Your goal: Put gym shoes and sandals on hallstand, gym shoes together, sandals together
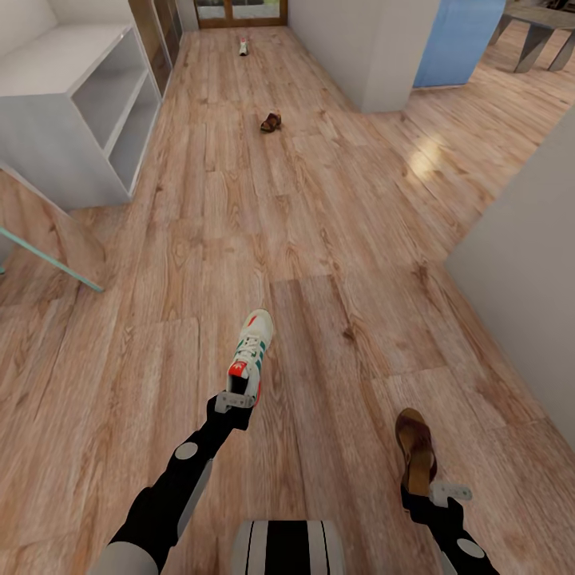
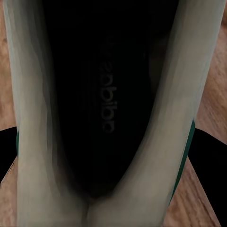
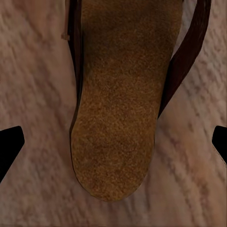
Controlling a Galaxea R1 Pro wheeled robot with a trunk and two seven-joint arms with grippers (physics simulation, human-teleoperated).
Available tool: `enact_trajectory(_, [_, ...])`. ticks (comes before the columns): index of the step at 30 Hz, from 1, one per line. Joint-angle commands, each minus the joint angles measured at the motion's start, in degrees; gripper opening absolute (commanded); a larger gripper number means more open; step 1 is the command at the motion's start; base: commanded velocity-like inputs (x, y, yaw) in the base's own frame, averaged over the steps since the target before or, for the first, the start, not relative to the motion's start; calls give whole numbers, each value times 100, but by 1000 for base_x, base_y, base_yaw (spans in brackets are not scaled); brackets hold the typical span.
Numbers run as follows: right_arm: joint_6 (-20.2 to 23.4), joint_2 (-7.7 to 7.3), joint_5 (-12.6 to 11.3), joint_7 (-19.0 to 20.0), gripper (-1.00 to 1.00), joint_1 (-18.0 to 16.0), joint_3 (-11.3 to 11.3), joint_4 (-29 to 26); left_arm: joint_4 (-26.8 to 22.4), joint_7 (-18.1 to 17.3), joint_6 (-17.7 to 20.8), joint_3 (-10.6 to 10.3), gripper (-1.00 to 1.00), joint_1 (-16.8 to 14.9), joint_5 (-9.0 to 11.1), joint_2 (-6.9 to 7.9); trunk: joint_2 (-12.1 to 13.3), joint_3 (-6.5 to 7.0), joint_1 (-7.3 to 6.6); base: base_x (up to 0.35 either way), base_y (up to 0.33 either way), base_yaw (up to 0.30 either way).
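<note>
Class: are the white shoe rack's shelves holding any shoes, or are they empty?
Empty, as far as shown: both open shelves of the shoe rack are bare. A far sneaker and sandal lie on the floor.

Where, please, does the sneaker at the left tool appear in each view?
Head view: sneaker low, centre-left, at the left tool.
Left wrist view: its dark inside seen close up.
Right wrist view: a sandal instead, no sneaker.
Shared landmark: wood floor.

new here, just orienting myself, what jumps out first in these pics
Two shoes out front: a white gym shoe with green stripes at the left claw, and a brown sandal at the right claw. Farther down the wood-plank floor lie another sandal and sneaker, past the white shoe rack on the left.
</note>
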Motion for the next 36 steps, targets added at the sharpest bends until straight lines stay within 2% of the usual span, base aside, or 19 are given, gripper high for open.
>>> enact_trajectory(1, [-20,0,-26,-4,100,-2,2,6,-3,-19,0,8,-100,-1,-25,-2,-1,-3,1,132,0,0])
enact_trajectory(21, [-21,-8,-26,-6,100,-2,9,13,-63,-20,-23,8,-100,3,-32,-3,-1,-3,1,16,0,0])
enact_trajectory(26, [-21,-8,-26,-5,100,-2,10,13,-64,-20,-24,8,-100,1,-32,-3,-8,-114,14,0,0,0])
enact_trajectory(36, [-21,-8,-26,-6,100,0,10,13,-73,-19,-16,8,-100,6,-32,-3,-8,-120,14,0,0,0])
